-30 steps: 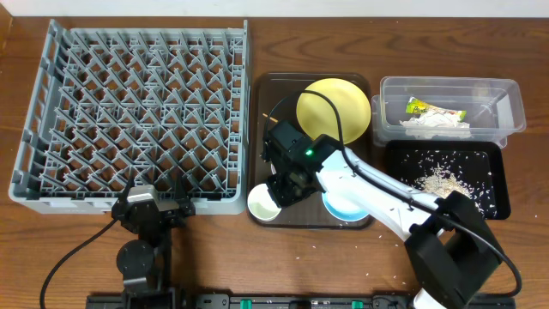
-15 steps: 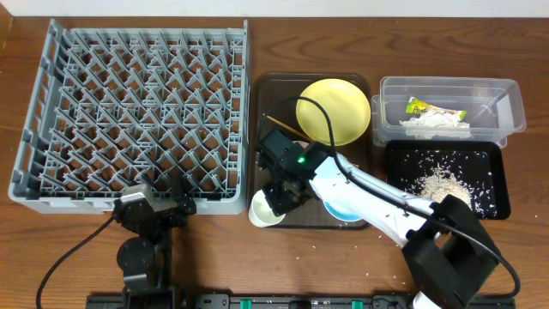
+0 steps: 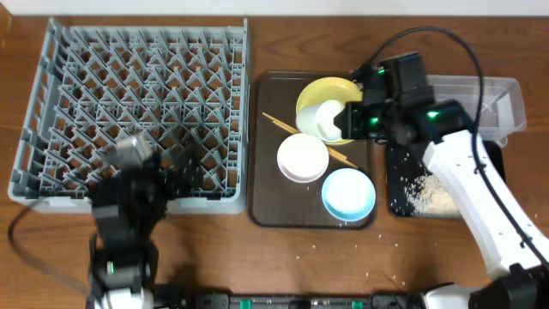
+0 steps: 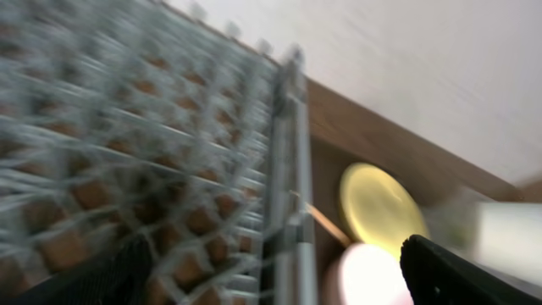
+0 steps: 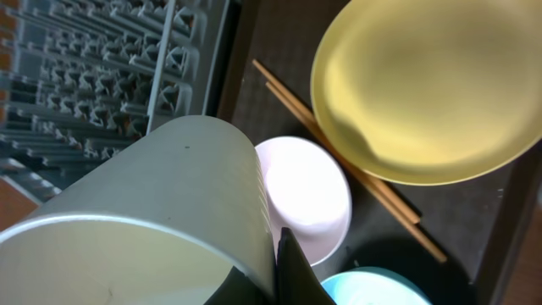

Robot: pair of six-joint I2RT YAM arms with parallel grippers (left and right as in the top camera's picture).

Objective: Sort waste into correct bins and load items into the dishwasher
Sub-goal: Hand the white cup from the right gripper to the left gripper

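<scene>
Pinching cup (image 3: 327,118) rim, right tool (image 3: 345,118) over plate (image 3: 322,92)

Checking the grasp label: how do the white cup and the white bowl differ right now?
The white cup is pinched in the right gripper, tilted above the yellow plate; the white bowl rests free on the brown tray. The cup looks narrower than the bowl. Both are white.

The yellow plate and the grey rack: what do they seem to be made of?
The yellow plate is probably plastic or melamine, smooth and semi-gloss: its colour is even and its highlights are soft and dull. The grey rack is likely moulded plastic with a matt finish: its thin, uniform pegs form one lattice.
</scene>
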